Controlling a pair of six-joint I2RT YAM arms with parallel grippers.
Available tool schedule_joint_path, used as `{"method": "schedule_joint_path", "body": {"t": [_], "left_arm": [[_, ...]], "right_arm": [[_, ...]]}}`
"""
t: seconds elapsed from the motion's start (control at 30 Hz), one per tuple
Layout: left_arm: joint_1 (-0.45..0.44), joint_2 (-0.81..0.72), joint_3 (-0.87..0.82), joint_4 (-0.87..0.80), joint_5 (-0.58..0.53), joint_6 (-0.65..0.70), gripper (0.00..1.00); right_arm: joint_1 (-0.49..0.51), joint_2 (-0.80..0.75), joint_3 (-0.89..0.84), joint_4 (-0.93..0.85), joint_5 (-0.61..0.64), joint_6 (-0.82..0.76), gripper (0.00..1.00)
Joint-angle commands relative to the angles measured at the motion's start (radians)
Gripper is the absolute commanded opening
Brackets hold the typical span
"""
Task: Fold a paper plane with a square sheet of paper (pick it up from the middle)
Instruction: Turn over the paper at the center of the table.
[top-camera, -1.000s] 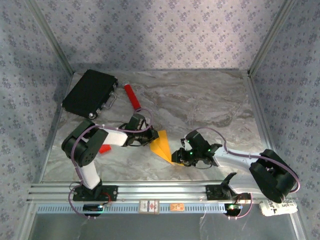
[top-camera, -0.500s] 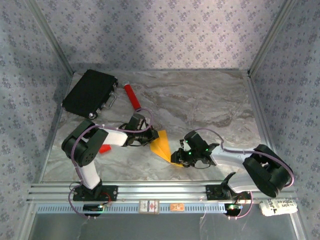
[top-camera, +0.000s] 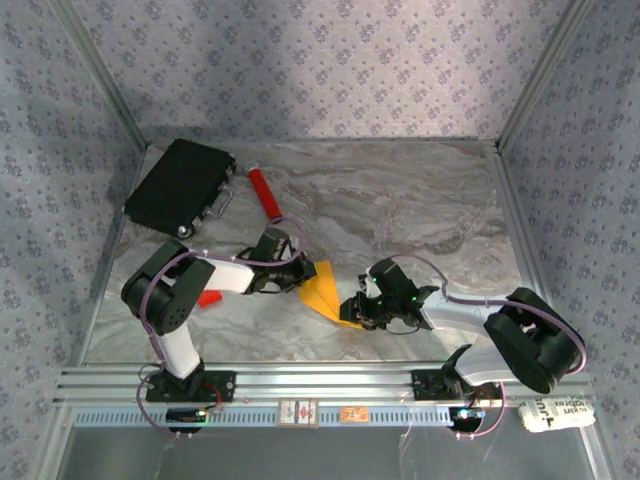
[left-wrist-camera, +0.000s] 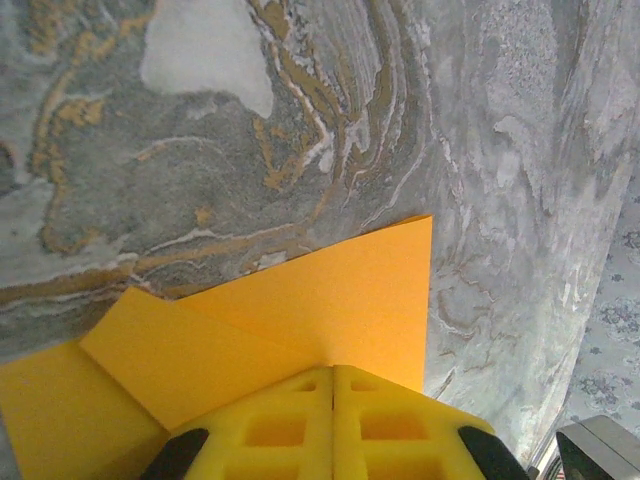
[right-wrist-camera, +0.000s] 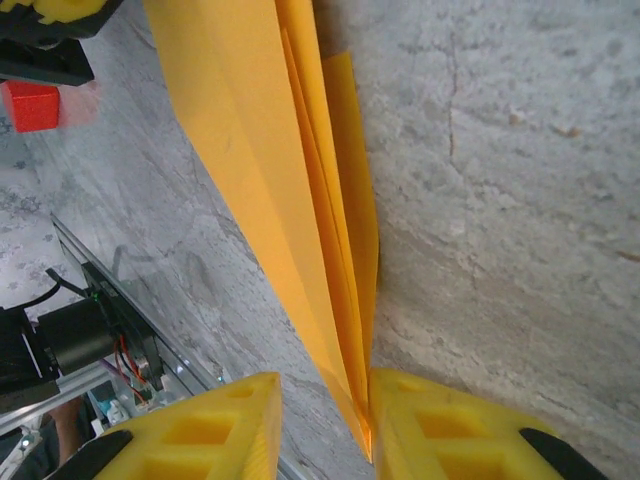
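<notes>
The square sheet of paper (top-camera: 324, 291) is creased to a pointed orange-yellow shape and lies on the marble table between the two arms. My left gripper (top-camera: 302, 277) rests on its upper left part. In the left wrist view its yellow fingers (left-wrist-camera: 290, 420) are pressed together, and the gripper (left-wrist-camera: 333, 372) tips sit on the paper (left-wrist-camera: 340, 290) where a diagonal crease ends. My right gripper (top-camera: 351, 311) is at the paper's lower point. In the right wrist view it (right-wrist-camera: 320, 420) stands open, with the folded layers (right-wrist-camera: 270, 150) running between the fingers against the right one.
A black case (top-camera: 180, 183) lies at the back left with a red cylinder (top-camera: 264, 192) beside it. A small red block (top-camera: 209, 297) sits by the left arm's elbow. The metal rail (top-camera: 330, 385) runs along the near edge.
My right gripper has slid a little left toward the paper's lower point, and its arm has swung left with it. The left gripper and the paper have hardly moved.
</notes>
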Motion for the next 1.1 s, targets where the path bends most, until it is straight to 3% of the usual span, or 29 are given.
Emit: {"method": "schedule_joint_path", "body": {"t": [0.0, 0.23, 0.6, 0.7, 0.93, 1.07], "left_arm": [[0.004, 0.000, -0.029, -0.076, -0.039, -0.001, 0.07], [0.004, -0.005, -0.030, -0.072, -0.038, -0.007, 0.06], [0.006, -0.017, -0.027, -0.061, -0.026, -0.013, 0.08], [0.013, -0.029, -0.017, -0.032, 0.017, -0.017, 0.14], [0.014, -0.143, 0.026, -0.089, 0.033, 0.019, 0.43], [0.015, -0.206, 0.037, -0.121, 0.021, 0.037, 0.48]], "right_arm": [[-0.006, 0.015, 0.013, 0.026, -0.019, 0.006, 0.29], [-0.016, 0.032, 0.023, 0.064, -0.039, 0.005, 0.25], [-0.018, 0.045, 0.021, 0.074, -0.054, -0.010, 0.10], [-0.020, 0.028, 0.020, 0.053, -0.046, -0.026, 0.07], [-0.045, -0.100, 0.042, -0.140, 0.021, -0.129, 0.05], [-0.072, -0.176, 0.079, -0.295, 0.066, -0.202, 0.05]]}}
